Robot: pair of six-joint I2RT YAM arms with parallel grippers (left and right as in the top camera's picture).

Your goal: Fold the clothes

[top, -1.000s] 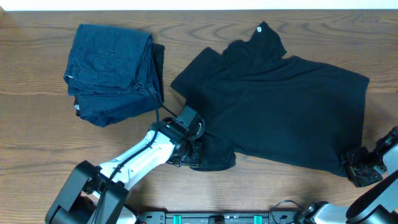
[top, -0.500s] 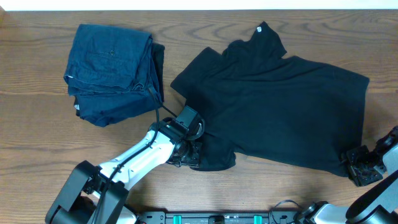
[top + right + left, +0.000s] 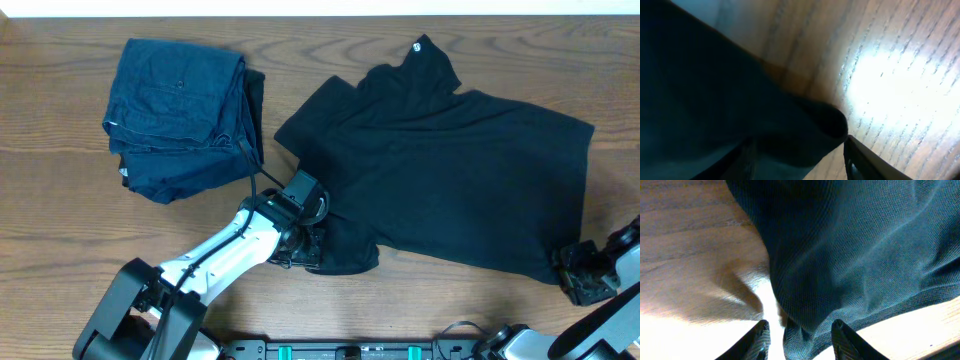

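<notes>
The black T-shirt (image 3: 450, 160) lies spread on the wooden table, with its white neck label (image 3: 417, 46) at the far side. My left gripper (image 3: 306, 250) is at the shirt's near left corner. In the left wrist view its jaws (image 3: 802, 341) stand apart, with a fold of the hem (image 3: 800, 335) between them and a gap on the left side. My right gripper (image 3: 578, 276) is at the shirt's near right corner. In the right wrist view its jaws (image 3: 800, 152) stand wide apart around the dark corner of the shirt (image 3: 805, 125).
A pile of dark blue folded denim garments (image 3: 180, 115) sits at the far left, close to the shirt's left sleeve. Bare wooden table (image 3: 60, 230) lies to the left. The table's near edge runs just behind both arms.
My right gripper has shifted slightly right and toward the near edge at the shirt's corner. The left arm and the shirt have not visibly moved.
</notes>
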